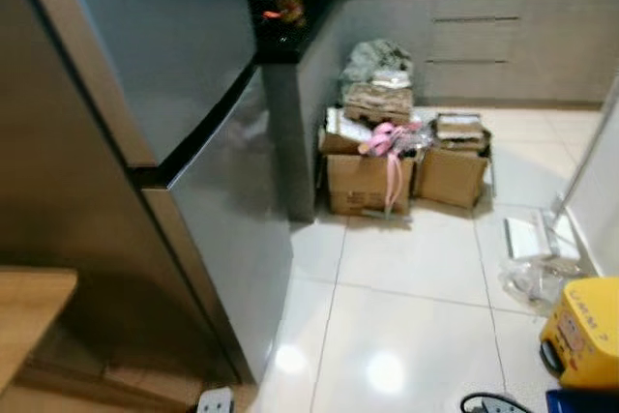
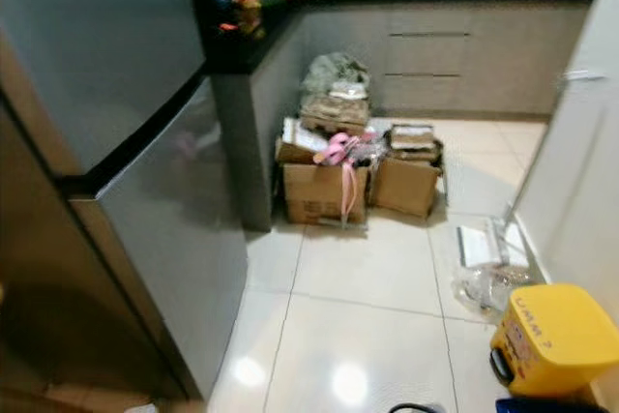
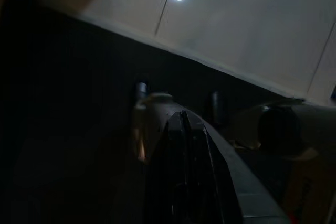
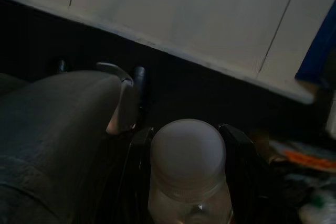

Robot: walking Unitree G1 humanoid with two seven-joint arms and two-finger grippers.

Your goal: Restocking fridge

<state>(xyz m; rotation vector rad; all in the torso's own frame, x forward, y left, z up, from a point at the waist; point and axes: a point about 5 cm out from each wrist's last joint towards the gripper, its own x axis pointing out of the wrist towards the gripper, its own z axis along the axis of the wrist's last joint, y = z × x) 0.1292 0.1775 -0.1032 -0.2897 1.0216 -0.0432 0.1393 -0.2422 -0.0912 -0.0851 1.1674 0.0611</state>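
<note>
Two doors of the tall grey fridge (image 1: pixel 184 123) are closed, one above the other, and the fridge stands at about ten o'clock from the robot, on the white tiled floor (image 1: pixel 406 326). At twelve o'clock, beside the end of a dark counter (image 1: pixel 290 41), some cardboard boxes (image 1: pixel 368 181) sit on the floor, with crumpled bags and a pink ribbon (image 1: pixel 387 147) on top of them. At about four o'clock there is a yellow container (image 1: pixel 585 331), and near it a clear plastic bag (image 1: pixel 532 278) lies on the tiles. A piece of light wooden surface (image 1: pixel 29 311) shows at eight o'clock. In the right wrist view, the right gripper (image 4: pixel 188 145) holds a frosted bottle (image 4: pixel 188 161) with a rounded cap between its two black fingers (image 4: pixel 239 150), one at each side, low over the floor. In the left wrist view, which is very dark, the left gripper (image 3: pixel 184 129) has its fingers pressed together with nothing between them.
</note>
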